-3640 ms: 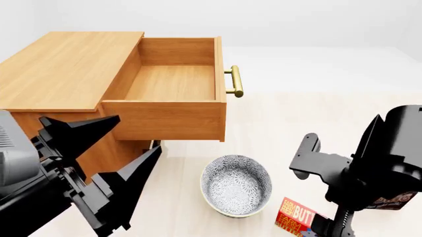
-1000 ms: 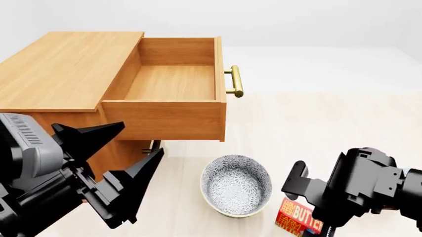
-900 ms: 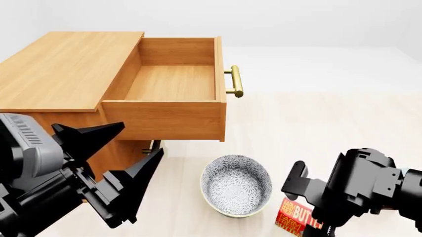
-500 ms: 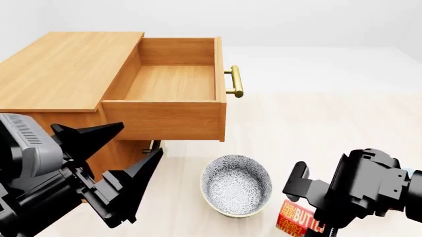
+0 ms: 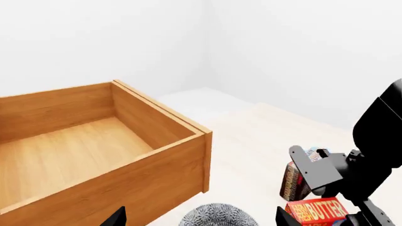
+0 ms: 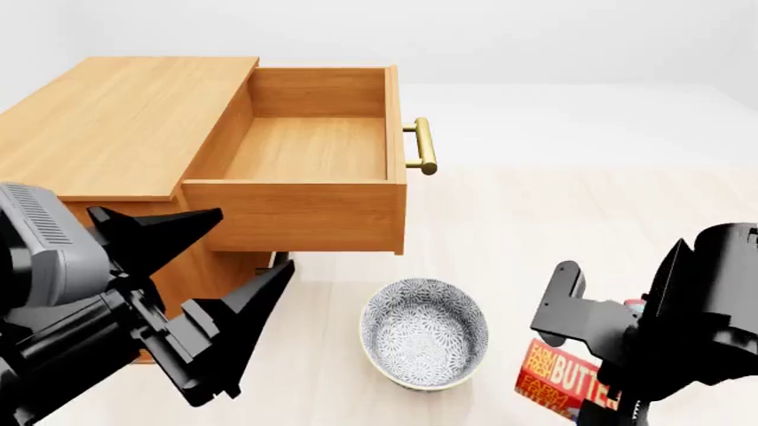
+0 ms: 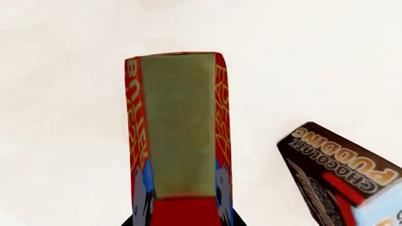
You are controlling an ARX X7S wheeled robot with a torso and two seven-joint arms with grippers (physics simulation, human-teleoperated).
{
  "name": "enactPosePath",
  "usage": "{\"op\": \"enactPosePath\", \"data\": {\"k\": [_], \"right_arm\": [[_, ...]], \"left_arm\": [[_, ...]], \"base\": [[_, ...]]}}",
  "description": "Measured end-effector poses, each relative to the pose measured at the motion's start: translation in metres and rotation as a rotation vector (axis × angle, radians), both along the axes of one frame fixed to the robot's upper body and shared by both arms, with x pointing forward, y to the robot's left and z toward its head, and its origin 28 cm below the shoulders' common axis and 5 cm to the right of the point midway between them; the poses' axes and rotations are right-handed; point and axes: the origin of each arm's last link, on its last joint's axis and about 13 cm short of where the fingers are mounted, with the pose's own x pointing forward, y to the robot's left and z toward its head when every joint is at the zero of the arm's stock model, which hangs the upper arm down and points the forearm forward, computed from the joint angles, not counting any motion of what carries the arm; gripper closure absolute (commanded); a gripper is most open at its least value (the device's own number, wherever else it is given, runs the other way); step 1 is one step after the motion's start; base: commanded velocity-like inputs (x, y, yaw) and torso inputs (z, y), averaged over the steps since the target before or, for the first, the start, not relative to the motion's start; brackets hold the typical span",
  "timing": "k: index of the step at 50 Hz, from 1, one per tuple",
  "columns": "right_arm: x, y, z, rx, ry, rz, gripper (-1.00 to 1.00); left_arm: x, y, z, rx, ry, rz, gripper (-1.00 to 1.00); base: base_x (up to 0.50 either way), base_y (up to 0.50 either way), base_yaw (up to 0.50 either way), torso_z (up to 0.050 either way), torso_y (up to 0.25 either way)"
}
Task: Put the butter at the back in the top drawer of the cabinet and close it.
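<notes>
The butter [image 7: 179, 127], a red and yellow carton, sits between my right gripper's [image 7: 180, 209] fingers, which are shut on its sides. In the head view the butter [image 6: 566, 376] hangs tilted just above the floor, right of the bowl, under my right arm [image 6: 698, 319]. The cabinet [image 6: 119, 124] stands at the left. Its top drawer [image 6: 311, 146] is pulled out and empty, its brass handle [image 6: 422, 146] facing right. My left gripper [image 6: 252, 241] is open in front of the cabinet, holding nothing. The left wrist view shows the top drawer [image 5: 94, 150] and the butter [image 5: 317, 212].
A patterned grey bowl [image 6: 424, 333] stands on the floor below the open drawer, between the two arms. A brown and blue chocolate pudding box [image 7: 339, 174] lies close beside the butter. The handle of a lower drawer [image 6: 268, 266] peeks out under the top drawer.
My right arm has risen and shifted right, and the butter has come up off the floor with it, now tilted. The left arm has shifted only slightly. The drawer and bowl have not moved.
</notes>
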Motion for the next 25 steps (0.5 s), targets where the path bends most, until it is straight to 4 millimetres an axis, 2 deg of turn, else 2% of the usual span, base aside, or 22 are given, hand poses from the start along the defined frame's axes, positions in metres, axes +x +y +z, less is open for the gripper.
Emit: {"op": "enactPosePath", "data": {"k": [13, 25], "right_arm": [[-0.011, 0.014, 0.059, -0.032, -0.07, 0.066, 1.0], [-0.011, 0.031, 0.094, -0.064, -0.098, 0.135, 1.0]], "left_arm": [[0.017, 0.003, 0.029, 0.069, 0.019, -0.13, -1.0], [0.043, 0.002, 0.054, 0.187, 0.082, -0.323, -1.0]], "base": [[0.0, 0.0, 0.0, 0.0, 0.001], [0.0, 0.0, 0.0, 0.001, 0.001]]}}
